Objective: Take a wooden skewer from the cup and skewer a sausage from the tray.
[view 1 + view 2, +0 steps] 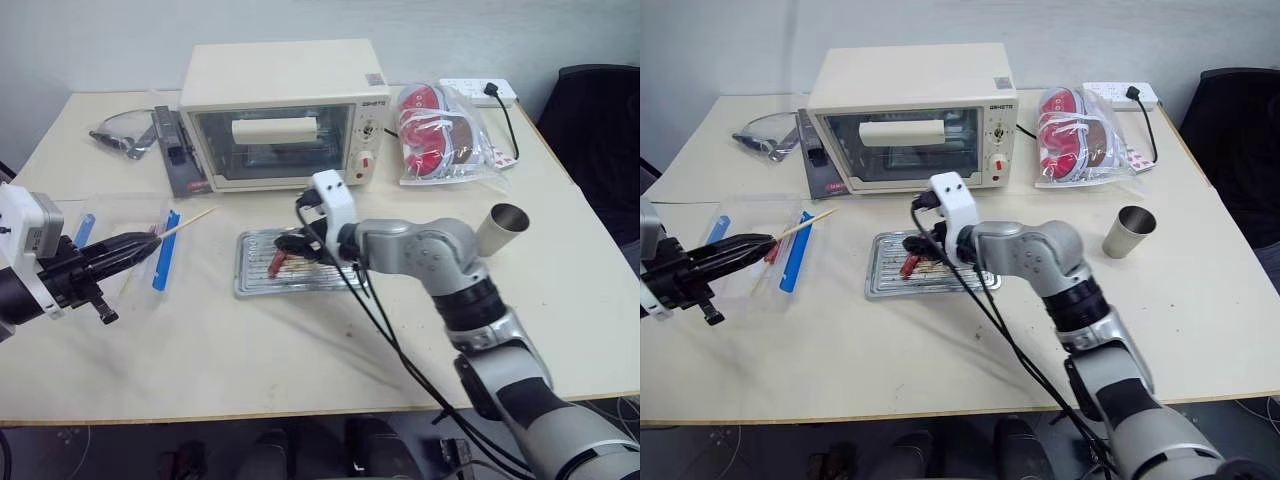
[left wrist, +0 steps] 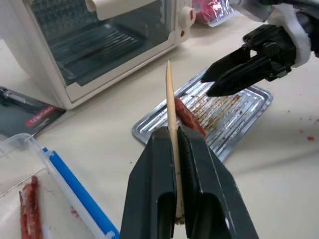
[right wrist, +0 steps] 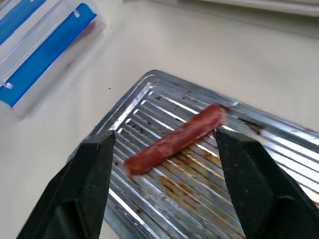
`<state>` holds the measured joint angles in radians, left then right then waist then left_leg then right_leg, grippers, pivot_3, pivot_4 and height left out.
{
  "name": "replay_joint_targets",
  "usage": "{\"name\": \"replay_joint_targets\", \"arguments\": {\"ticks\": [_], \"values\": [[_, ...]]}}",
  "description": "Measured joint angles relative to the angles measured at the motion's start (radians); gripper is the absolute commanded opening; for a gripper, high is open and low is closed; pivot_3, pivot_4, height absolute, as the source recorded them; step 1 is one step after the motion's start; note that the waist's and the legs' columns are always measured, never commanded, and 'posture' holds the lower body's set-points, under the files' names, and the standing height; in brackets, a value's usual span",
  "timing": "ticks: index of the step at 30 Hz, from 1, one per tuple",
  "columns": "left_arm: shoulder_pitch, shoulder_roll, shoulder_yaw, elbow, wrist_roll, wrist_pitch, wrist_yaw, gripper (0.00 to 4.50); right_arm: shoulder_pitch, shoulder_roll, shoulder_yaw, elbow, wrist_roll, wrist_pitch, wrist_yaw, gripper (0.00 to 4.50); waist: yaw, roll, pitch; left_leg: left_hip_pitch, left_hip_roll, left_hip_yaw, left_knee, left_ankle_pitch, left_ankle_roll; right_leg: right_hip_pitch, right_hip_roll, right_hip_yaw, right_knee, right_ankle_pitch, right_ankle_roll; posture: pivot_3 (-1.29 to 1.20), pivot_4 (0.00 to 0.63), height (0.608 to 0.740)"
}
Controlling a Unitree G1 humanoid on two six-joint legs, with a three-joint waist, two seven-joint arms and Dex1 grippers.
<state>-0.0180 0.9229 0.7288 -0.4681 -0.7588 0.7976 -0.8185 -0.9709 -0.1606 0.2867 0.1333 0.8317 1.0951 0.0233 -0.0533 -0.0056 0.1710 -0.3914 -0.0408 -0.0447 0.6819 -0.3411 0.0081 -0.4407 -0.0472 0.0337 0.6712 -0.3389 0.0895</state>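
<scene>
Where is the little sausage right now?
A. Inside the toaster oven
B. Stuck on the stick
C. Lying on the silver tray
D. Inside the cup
C. The sausage lies flat on the ridged tray, between the right claw's open fingers and not gripped.

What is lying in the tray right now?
One sausage lies on the ridged, grease-stained bottom of the tray. The right gripper hangs over it, fingers open on either side. In the head views that gripper covers part of the tray.
</scene>
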Motion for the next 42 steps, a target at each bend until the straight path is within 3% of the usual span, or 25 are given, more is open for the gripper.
{"name": "replay_joint_targets", "arguments": {"ticks": [8,14,34,38,42], "values": [[0.011,-0.009,0.001,-0.007,-0.001,-0.004,0.026,0.0,-0.027,0.105,0.007,0.151,-0.166,-0.008,0.032,3.12,-0.009,0.0,0.0,0.0,0.0,0.0,0.0,0.0,0.0,-0.002,0.0,0.0,0.002,0.0,0.0,0.0,0.15,0.74],[0.006,-0.009,-0.017,-0.015,-0.001,-0.023,0.03,0.0,-0.053,0.188,-0.057,0.236,-0.251,-0.04,0.054,3.12,-0.027,0.0,0.0,0.0,0.0,0.0,-0.001,0.0,-0.001,-0.003,0.0,-0.001,0.005,0.0,0.0,0.0,0.15,0.74],[-0.021,-0.009,-0.07,0.01,0.001,-0.055,0.041,0.0,-0.082,0.27,-0.05,0.39,-0.5,-0.198,0.203,3.12,-0.036,0.0,0.0,0.001,0.0,0.0,-0.001,-0.001,-0.002,-0.004,0.0,-0.001,0.008,0.0,0.0,0.0,0.15,0.74],[-0.022,-0.008,-0.07,0.012,0.001,-0.059,0.041,0.0,-0.077,0.272,-0.027,0.386,-0.536,-0.205,0.231,2.39,-0.036,0.0,0.0,0.001,0.0,0.0,-0.001,-0.001,-0.002,-0.004,0.0,-0.001,0.008,0.0,0.0,0.0,0.15,0.74],[-0.025,-0.006,-0.071,0.016,0.002,-0.061,0.04,0.0,-0.068,0.274,-0.016,0.378,-0.563,-0.216,0.257,2.39,-0.036,0.0,0.0,0.001,0.0,0.0,-0.001,-0.001,-0.002,-0.004,0.0,-0.001,0.008,0.0,0.0,0.0,0.15,0.74]]}}
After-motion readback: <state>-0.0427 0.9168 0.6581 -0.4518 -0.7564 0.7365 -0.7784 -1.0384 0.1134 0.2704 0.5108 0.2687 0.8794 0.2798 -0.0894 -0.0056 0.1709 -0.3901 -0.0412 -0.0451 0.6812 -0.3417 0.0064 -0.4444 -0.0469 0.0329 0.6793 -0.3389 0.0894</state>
